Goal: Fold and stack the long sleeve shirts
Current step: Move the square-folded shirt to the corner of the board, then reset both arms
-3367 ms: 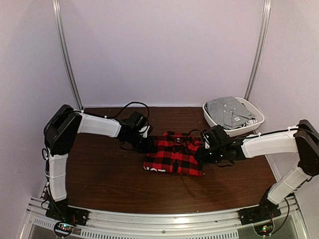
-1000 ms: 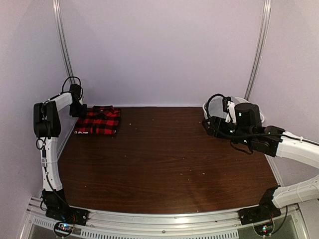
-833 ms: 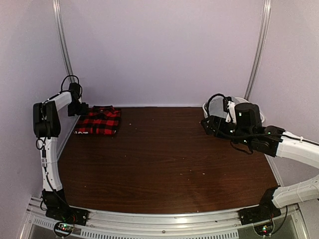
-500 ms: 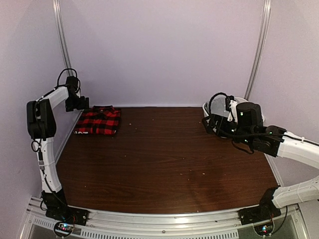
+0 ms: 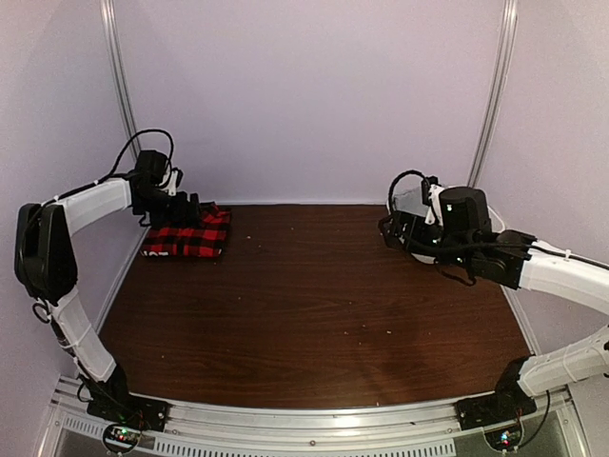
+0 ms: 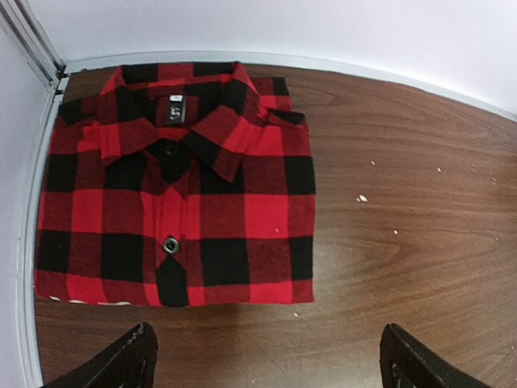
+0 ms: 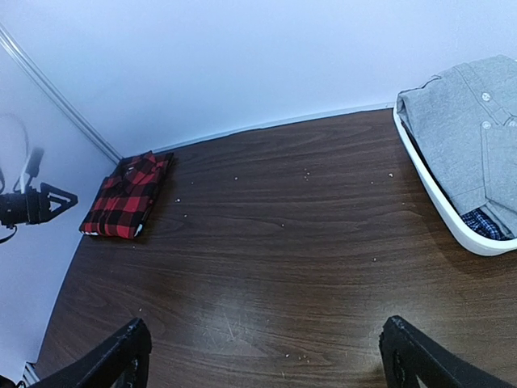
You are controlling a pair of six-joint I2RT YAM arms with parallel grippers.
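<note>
- Top external view: the left gripper [image 5: 188,206] hangs at about 10 o'clock of the table [image 5: 314,295], just above the far-left corner, its fingers spread wide and holding nothing
- In the left wrist view the two fingertips of the left gripper [image 6: 271,360] show only at the 7 and 5 o'clock corners, well apart, with bare wood between them
- The red-and-black check shirt [image 5: 188,235] lies folded into a neat rectangle in that far-left corner, at 10 o'clock, close to the back wall and the left wall
- From the left wrist the red-and-black check shirt [image 6: 174,214] lies flat, collar towards 12 o'clock, button placket running down its middle, touching neither finger
- The right wrist view shows the same shirt [image 7: 128,198] small at 9 o'clock, with the left gripper [image 7: 36,202] beside it towards the left wall
- The right gripper [image 5: 395,231] hovers at about 2 o'clock of the table, above the wood, jaws wide apart and empty; in its own view the fingertips [image 7: 262,360] sit at 7 and 5 o'clock
- A white basket [image 7: 436,202] stands at 2 o'clock by the right wall, holding a grey buttoned shirt [image 7: 468,129] on top and a bit of blue plaid cloth [image 7: 485,222] under it
</note>
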